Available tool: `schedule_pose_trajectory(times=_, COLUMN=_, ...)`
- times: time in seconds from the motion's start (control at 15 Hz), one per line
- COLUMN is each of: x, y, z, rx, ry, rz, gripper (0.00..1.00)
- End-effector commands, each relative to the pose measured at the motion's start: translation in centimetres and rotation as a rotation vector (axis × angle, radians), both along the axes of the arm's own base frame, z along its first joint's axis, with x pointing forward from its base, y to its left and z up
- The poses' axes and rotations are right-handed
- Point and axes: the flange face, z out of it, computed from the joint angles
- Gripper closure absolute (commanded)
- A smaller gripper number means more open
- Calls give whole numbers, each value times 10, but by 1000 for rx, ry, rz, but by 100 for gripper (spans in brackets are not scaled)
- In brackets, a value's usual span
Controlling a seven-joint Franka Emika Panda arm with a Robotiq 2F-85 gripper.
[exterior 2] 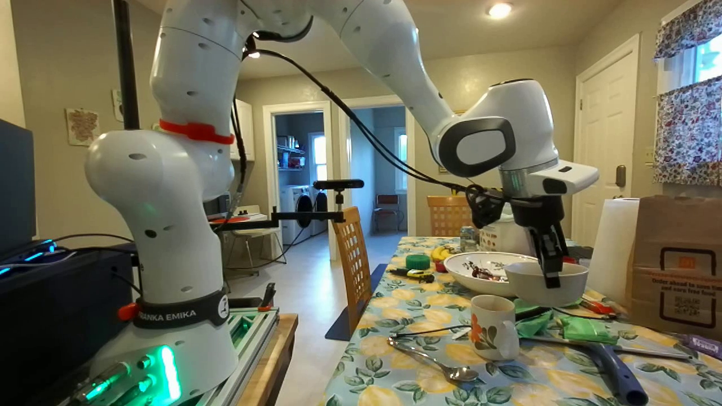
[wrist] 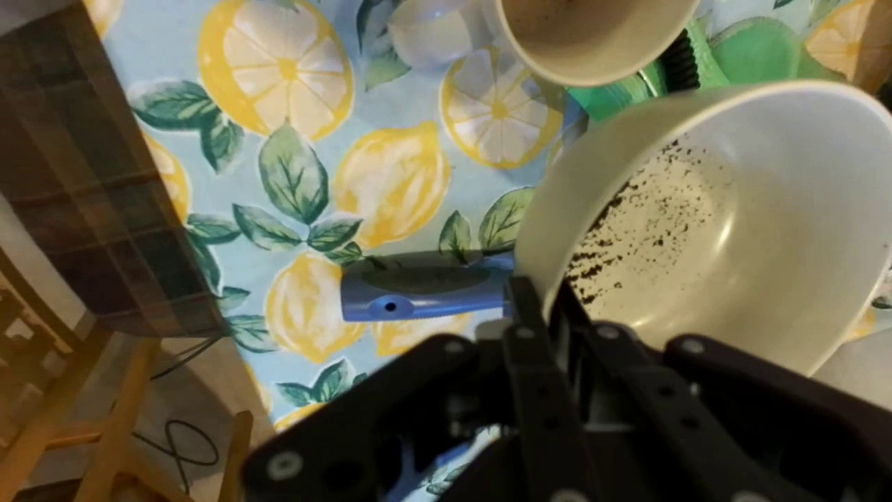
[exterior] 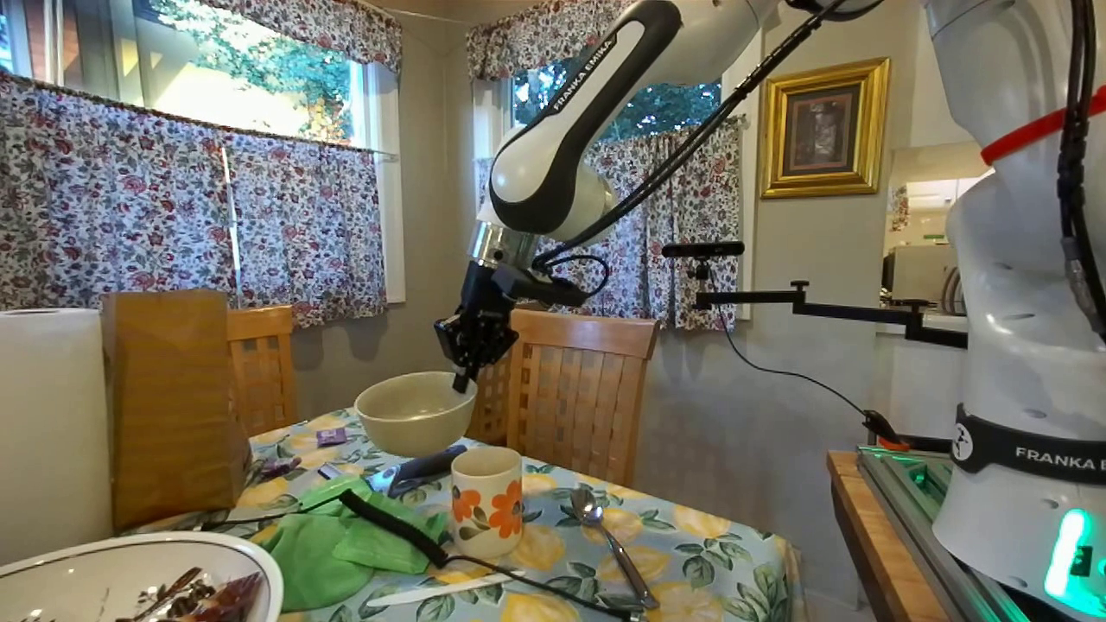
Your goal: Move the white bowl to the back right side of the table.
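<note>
The white bowl (exterior: 406, 434) hangs from my gripper (exterior: 464, 380), slightly tilted and apparently a little above the table (exterior: 717, 574). It also shows in an exterior view (exterior 2: 522, 287), beyond the mug. In the wrist view, the bowl (wrist: 592, 167) has dark specks inside. My gripper (wrist: 547, 296) is shut on its rim, one finger inside and one outside. The gripper (exterior 2: 551, 276) points down, with one finger hiding part of the bowl's wall. The table's lemon-print cloth (wrist: 411, 104) shows below the bowl in the wrist view.
A white mug with orange flowers (exterior: 486, 518) stands near the bowl. A blue-handled tool (wrist: 425, 289) lies below it. A green cloth (exterior: 315, 557), spoon (exterior: 613, 549), shallow dish (exterior 2: 459, 277), paper bag (exterior: 168, 415) and paper towel roll (exterior: 52, 432) are around. A chair (exterior: 579, 380) stands behind.
</note>
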Motion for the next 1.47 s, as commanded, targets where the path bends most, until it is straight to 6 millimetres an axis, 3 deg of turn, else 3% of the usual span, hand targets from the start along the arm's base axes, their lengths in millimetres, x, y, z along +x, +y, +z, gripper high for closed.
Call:
schedule_pose_trajectory(times=0.0, x=-8, y=-6, z=13, rx=-10, ry=-24, rz=-89, gripper=98)
schedule_pose_trajectory(times=0.73, x=3, y=-22, z=-20, rx=-125, ry=36, rz=-289, gripper=98)
schedule_pose_trajectory(times=1.4, x=12, y=-16, z=-51, rx=-151, ry=37, rz=-340, gripper=98)
